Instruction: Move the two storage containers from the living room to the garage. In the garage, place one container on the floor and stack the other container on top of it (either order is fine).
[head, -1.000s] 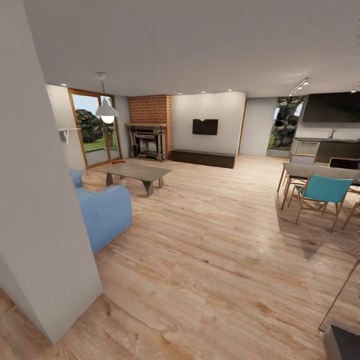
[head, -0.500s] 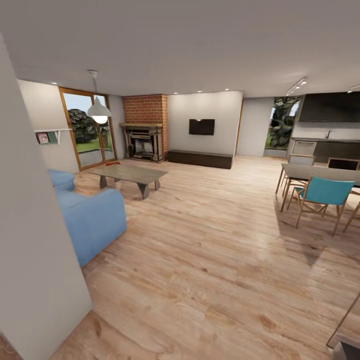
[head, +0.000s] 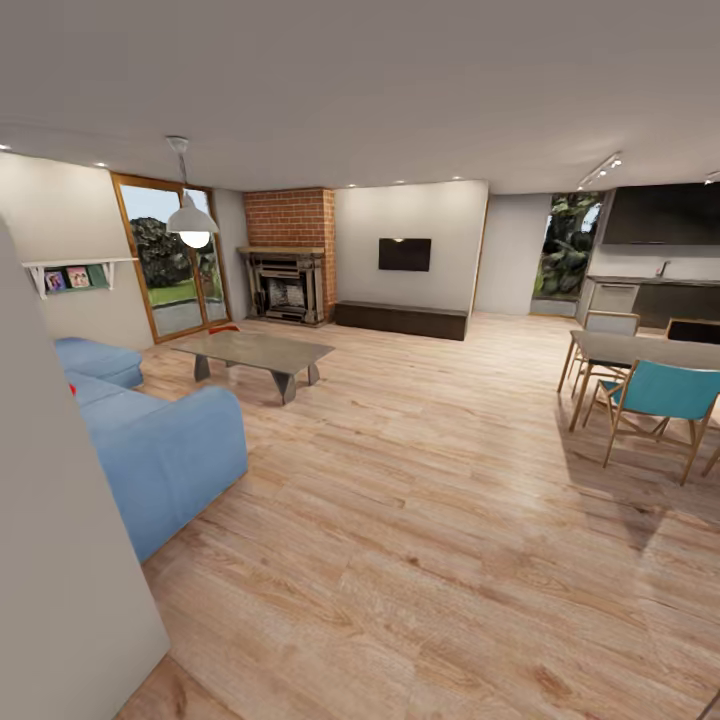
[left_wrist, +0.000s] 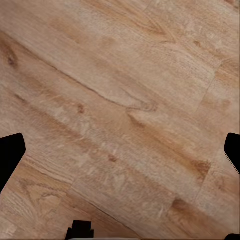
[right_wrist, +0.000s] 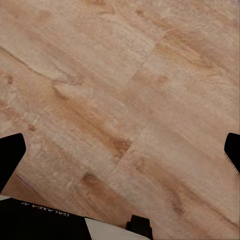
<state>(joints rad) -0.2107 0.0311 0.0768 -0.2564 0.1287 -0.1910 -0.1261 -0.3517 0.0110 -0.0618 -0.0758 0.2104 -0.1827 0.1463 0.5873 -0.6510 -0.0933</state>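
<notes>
Wood planks floor the living room (head: 420, 520); a small orange-red container edge (head: 224, 328) shows behind the grey low tabletop (head: 255, 350) (near the blue sofa (head: 150, 440)). Both grippers (left_wrist: 120, 150) (right_wrist: 120, 150) spread, empty.

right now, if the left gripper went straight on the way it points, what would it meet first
The light wood plank floor. The left gripper has its two dark fingertips spread wide at the frame's edges, nothing between them, and bare planks lie straight ahead. How far off the floor is cannot be told.
</notes>
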